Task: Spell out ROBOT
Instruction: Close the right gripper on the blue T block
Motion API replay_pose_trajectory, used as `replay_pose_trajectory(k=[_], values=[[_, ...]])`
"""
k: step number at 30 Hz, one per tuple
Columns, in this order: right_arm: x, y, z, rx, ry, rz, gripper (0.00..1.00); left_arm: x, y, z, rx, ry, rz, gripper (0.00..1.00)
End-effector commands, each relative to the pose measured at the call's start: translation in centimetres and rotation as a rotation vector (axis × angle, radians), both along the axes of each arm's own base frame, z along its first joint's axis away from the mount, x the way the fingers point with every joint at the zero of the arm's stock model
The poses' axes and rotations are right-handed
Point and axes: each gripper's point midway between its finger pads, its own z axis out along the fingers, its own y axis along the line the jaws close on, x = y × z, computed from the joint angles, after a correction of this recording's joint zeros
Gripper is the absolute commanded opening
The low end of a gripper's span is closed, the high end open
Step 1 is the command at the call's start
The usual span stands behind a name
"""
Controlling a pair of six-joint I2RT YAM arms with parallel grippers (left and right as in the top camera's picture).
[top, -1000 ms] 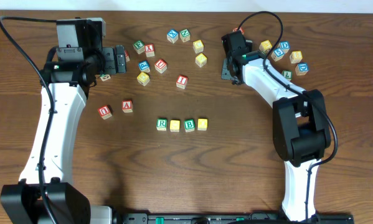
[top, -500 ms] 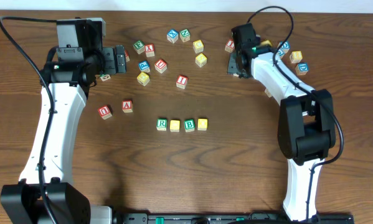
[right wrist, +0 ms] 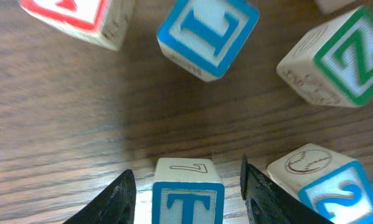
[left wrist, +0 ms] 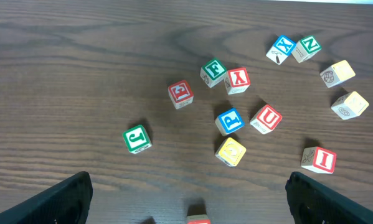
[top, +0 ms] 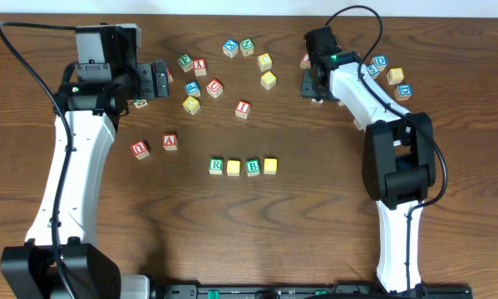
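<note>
R gripper point(right wrist: 187, 186) straddles blue T cube point(right wrist: 187, 199), jaws apart, not yet pinching.
Gaps show both sides btw the fingers point(right wrist: 121, 196) and the T, which sits on the table point(right wrist: 61, 106) nr its far edge, right half. Just beyond: blue L cube point(right wrist: 208, 34), w/ green Z cube point(right wrist: 335, 56) on one side and red-lettered cube point(right wrist: 80, 15) on the other. Mid-table row reads green R point(top: 216, 166), yellow cube point(top: 234, 167), green B point(top: 253, 167), second yellow cube point(top: 270, 165). L gripper point(left wrist: 189, 193) hangs wide open nr far edge, left half, over scattered cubes point(left wrist: 230, 118).
</note>
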Motion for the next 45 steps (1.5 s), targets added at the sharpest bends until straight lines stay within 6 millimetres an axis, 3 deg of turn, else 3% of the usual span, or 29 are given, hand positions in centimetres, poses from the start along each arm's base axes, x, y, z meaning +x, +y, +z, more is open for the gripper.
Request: replay_pose_trajectory(k=[1, 9, 15, 30, 45], values=[[0.7, 0.4, 0.5, -0.003, -0.025, -0.002, 0.5, 0.0, -0.2, 1.2, -0.004, -0.03, -0.012, 0.98], [0.7, 0.3, 0.5, -0.008, -0.023, -0.004, 0.51, 0.0, -0.2, 1.2, -0.005, -0.03, -0.012, 0.98], [0.6, 0.1, 0.5, -0.007, -0.024, -0.026, 0.38, 0.0, -0.2, 1.2, -0.005, -0.029, -0.012, 0.98], [-0.6, 0.3, 0.1, -0.008, 0.021, -0.048, 0.41, 0.0, -0.2, 1.2, -0.005, -0.03, -0.012, 0.98], [-0.4, 0.5, 0.2, 0.001, 0.008, -0.059, 0.29, 0.0, -0.2, 1.2, -0.005, -0.03, -0.012, 0.98]])
